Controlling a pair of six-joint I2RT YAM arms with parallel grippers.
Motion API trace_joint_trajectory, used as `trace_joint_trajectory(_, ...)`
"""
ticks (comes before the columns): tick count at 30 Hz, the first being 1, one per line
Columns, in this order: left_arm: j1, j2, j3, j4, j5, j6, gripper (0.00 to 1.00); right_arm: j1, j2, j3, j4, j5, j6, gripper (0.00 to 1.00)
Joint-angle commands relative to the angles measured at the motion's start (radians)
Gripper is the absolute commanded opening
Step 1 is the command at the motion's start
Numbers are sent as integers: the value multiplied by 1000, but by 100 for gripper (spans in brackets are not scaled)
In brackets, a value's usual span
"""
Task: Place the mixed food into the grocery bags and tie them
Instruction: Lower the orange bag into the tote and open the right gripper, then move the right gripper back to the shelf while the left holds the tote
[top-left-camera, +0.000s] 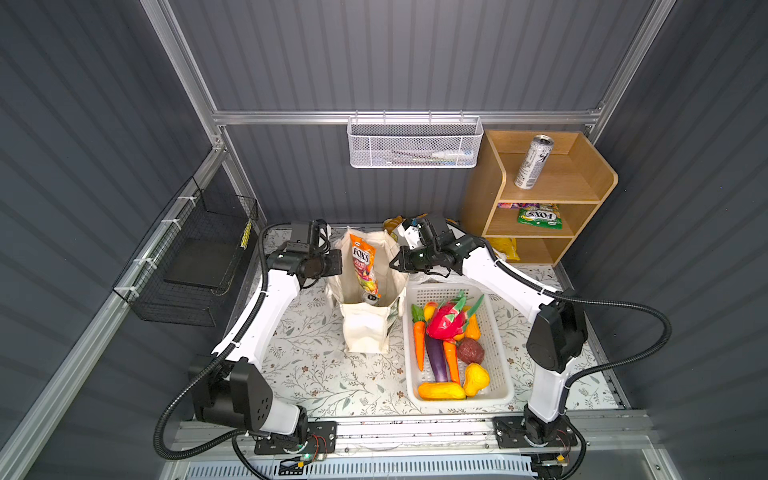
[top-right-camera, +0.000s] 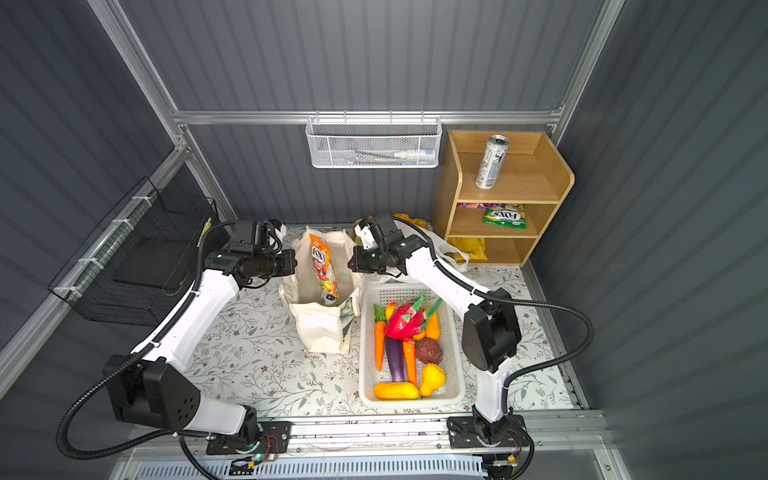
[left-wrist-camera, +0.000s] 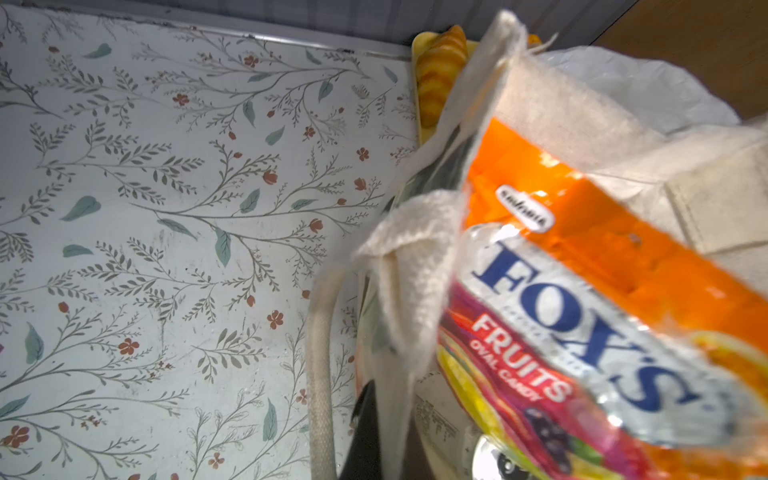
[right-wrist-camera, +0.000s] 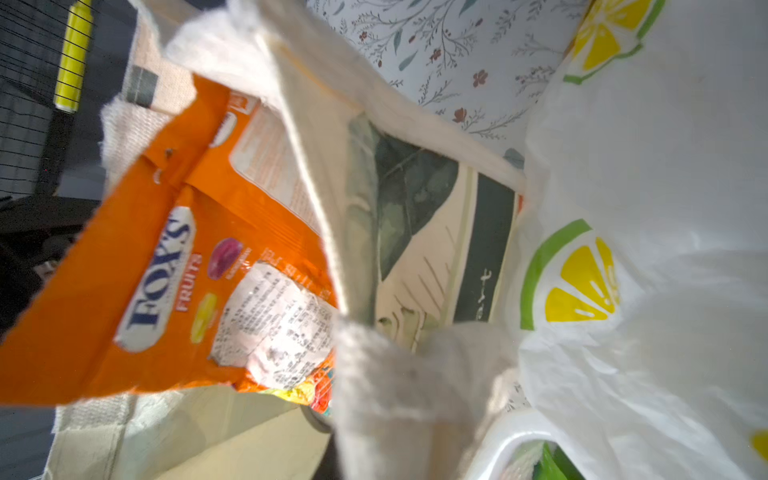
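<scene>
Enclosure: dark grey corrugated walls (top-left-camera: 415, 54), aluminium framing (top-left-camera: 291, 117); white mesh basket (top-left-camera: 415, 145) on far wall, black wire basket (top-left-camera: 195, 257) left, wooden shelf unit (top-left-camera: 482, 195) far right, floral-covered table (top-left-camera: 324, 374).

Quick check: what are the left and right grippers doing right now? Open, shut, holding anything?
Left gripper: jaws shut on the canvas tote, at its rim.
Right gripper: jaws shut on the canvas tote, at the opposite rim.
</scene>
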Motion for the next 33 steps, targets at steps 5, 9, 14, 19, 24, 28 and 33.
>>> trace_joint_trajectory(5, 2, -62, 83, 12, -1, 10, 0, 10, -104, 36, 32, 7, 2, 0)
trace_joint_trajectory(9, 2, -38, 41, -7, 8, 3, 0, 10, -70, -12, 82, -32, 48, 0)
trace_joint_trajectory(14, 2, -52, 13, 4, -20, 5, 0, 15, -51, -28, 144, -81, 103, 0)
trace_joint_trajectory(19, 2, -12, -24, -15, -36, 16, 0, -5, -30, -15, 132, -71, 108, 27)
trace_joint_trajectory(24, 2, 4, -55, -7, -38, 17, 0, -62, -109, -54, 134, -85, 119, 59)
trace_joint_trajectory(28, 1, -3, -68, 11, -29, 10, 0, -161, -296, -156, 141, -55, 119, 66)
trace_joint_trajectory(33, 2, -9, -67, 14, -23, 12, 0, -382, -541, -350, 138, 10, 157, 71)
